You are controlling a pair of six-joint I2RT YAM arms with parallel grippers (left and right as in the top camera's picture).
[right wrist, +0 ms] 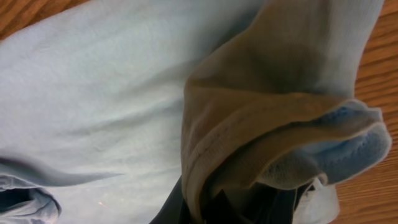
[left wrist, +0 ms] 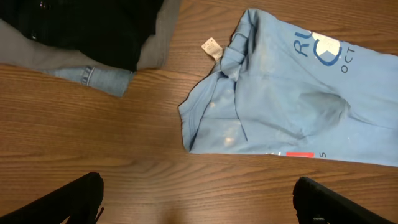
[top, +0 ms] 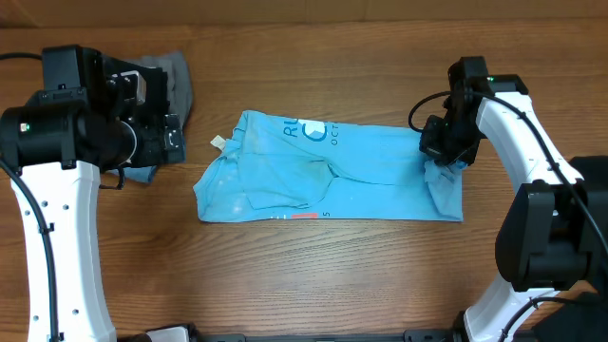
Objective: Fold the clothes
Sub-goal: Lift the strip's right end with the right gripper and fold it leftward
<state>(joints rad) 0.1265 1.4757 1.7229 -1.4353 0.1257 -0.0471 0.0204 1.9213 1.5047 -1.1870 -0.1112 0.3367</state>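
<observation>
The sky-blue shirt (top: 328, 176) is being spread across the middle of the wooden table (top: 313, 285), running left to right and looking a bit rumpled. Its lettering (top: 304, 131) is being shown along the far edge and a small red patch (top: 304, 217) along the near one. A little white tag (top: 218, 142) is sticking out at the shirt's left end, by the collar.

The shirt's right end is being pinched by the right gripper (top: 445, 157). The jaws are being pressed tight on a bunched fold of the blue cloth, and in the right wrist view that fold (right wrist: 280, 124) is being gathered right at the fingertips.

The left gripper (top: 171, 138) is being held off to the left, apart from the shirt, with nothing in it. Its fingers (left wrist: 68, 202) are being spread wide, one in each bottom corner of the left wrist view, with bare wood between them.

A heap of other clothes (top: 169, 71) is lying at the far left of the table, partly hidden under that arm from overhead. In the left wrist view a black piece (left wrist: 93, 25) is resting on a grey piece (left wrist: 155, 46), with a strip of denim (left wrist: 93, 78) poking out on the near side. The heap isn't touching the shirt; bare wood is being shown between the two.
</observation>
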